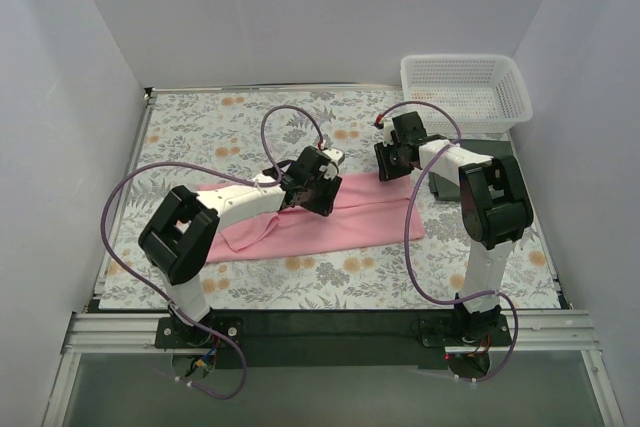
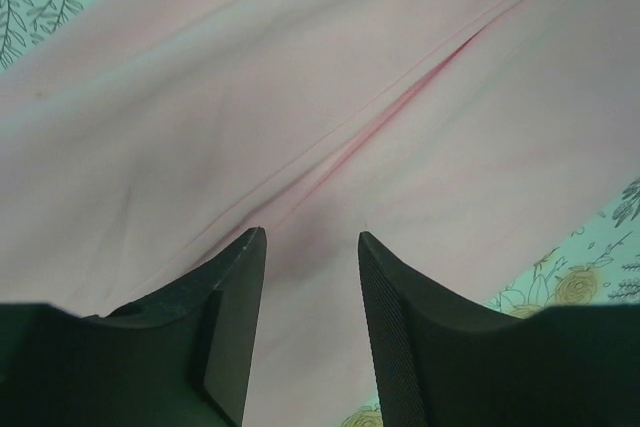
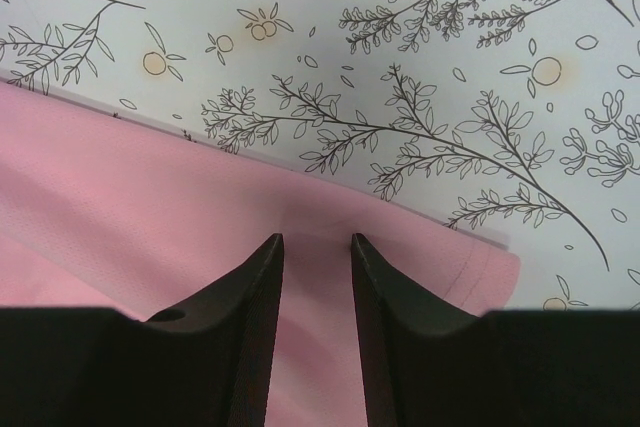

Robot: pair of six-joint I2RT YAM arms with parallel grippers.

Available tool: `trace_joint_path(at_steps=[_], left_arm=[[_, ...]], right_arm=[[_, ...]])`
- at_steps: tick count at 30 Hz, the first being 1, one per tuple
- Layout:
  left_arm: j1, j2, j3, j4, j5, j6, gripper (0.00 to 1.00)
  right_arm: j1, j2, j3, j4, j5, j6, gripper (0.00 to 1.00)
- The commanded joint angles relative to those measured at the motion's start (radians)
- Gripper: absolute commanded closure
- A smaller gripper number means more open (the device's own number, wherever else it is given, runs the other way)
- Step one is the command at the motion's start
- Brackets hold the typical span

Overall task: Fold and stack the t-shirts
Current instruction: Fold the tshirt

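- While the mesh basket (image 1: 500,119) sits at the bench's (image 1: 200,137) back corner, both arms bend over the pink t-shirt (image 1: 350,219).
- Both stand spread above the cloth: left gripper (image 2: 310,237), right gripper (image 3: 316,239).

My left hand (image 2: 310,237) and right hand (image 3: 316,239) are both matte black, and the left one's right pad has a fine ribbed texture. The t-shirt (image 1: 340,215) under them is plain light pink. The floral cloth (image 1: 200,127) on the desk is pale, with grey leafy sprigs and small orange-yellow blossoms. Far right, the mesh basket (image 1: 458,60) is white. By my right arm lies a dark green t-shirt (image 1: 441,187). My cables (image 1: 107,215) are purple.
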Motion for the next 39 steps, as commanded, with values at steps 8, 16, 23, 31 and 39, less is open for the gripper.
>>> trace_joint_path(at_steps=[8, 16, 23, 31, 39], left_arm=[[0.002, 0.119, 0.113, 0.054, -0.053, 0.025, 0.78], [0.002, 0.143, 0.021, 0.035, -0.041, -0.002, 0.98], [0.002, 0.12, -0.068, 0.013, -0.024, -0.041, 1.0], [0.002, 0.107, -0.079, 0.007, -0.019, -0.05, 0.99], [0.002, 0.1, 0.085, -0.01, -0.036, -0.081, 0.71]], right_arm=[[-0.006, 0.015, 0.023, -0.025, 0.016, -0.021, 0.66], [-0.013, 0.038, 0.044, -0.027, 0.071, -0.004, 0.66], [-0.064, 0.093, 0.093, -0.027, 0.131, 0.033, 0.66], [-0.089, 0.082, 0.169, -0.043, 0.104, 0.033, 0.66], [-0.076, -0.085, 0.072, -0.06, 0.021, 0.129, 0.66]])
